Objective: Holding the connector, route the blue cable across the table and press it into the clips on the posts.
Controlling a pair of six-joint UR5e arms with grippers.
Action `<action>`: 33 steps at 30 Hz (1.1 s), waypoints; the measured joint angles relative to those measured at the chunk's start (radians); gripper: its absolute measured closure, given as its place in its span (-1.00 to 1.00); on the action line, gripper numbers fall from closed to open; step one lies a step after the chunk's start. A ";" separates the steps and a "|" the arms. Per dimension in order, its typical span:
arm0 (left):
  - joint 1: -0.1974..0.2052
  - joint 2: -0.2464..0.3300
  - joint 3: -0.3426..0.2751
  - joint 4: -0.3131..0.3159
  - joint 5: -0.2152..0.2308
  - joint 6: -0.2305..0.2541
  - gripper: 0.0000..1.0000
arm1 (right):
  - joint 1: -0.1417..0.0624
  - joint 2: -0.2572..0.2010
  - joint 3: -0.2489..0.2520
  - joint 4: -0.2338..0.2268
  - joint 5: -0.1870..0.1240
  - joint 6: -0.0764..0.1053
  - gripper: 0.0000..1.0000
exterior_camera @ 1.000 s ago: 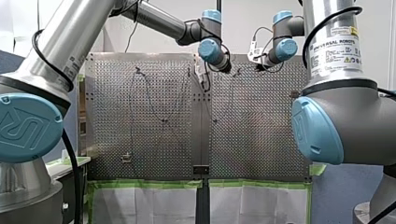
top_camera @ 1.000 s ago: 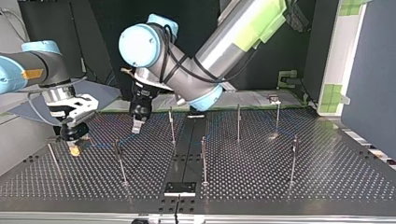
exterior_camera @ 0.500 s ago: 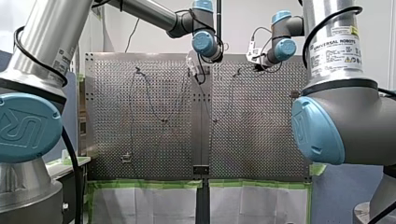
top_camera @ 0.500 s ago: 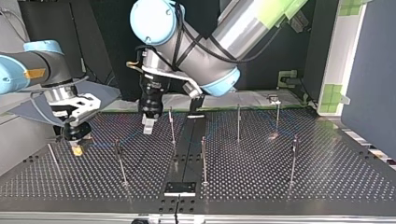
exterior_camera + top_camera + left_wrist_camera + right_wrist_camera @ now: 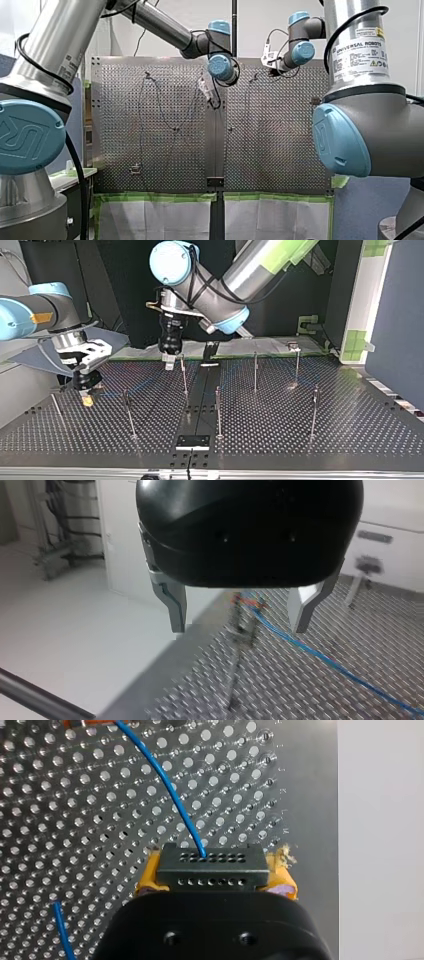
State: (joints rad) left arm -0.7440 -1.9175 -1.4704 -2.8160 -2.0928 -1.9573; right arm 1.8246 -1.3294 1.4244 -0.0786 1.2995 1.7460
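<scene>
Across the perforated metal worktop (image 5: 300, 430) stand thin upright posts (image 5: 255, 371). My left arm enters the top view from 1 o'clock. The black left gripper (image 5: 169, 365) points down near the top view's centre, its metal fingers (image 5: 172, 605) apart and holding nothing. Only its wrist view shows the thin blue cable (image 5: 310, 652) running beneath them. My right gripper (image 5: 88, 400) hangs low at the top view's 9 o'clock. Its yellow-padded fingers (image 5: 150, 877) are clamped on the black rectangular connector (image 5: 210, 866), and the cable leaves the connector toward 11 o'clock.

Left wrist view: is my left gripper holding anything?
No, my left gripper is open with nothing between its fingers; the blue cable runs beyond them over the table.
</scene>
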 joint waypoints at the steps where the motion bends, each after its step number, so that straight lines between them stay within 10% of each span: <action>1: 0.000 -0.010 -0.010 0.010 -0.010 0.008 -1.00 | 0.001 0.000 0.000 0.000 0.000 0.000 1.00; 13: 0.000 -0.093 -0.108 0.108 -0.098 0.050 -1.00 | 0.001 0.000 0.001 0.001 0.011 0.000 1.00; 33: 0.000 -0.098 -0.271 0.270 -0.106 0.057 -1.00 | -0.009 0.000 0.008 0.001 0.023 -0.001 1.00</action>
State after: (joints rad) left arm -0.7444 -2.0156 -1.7411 -2.5459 -2.1987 -1.9005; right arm 1.8159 -1.3292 1.4327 -0.0774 1.3224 1.7452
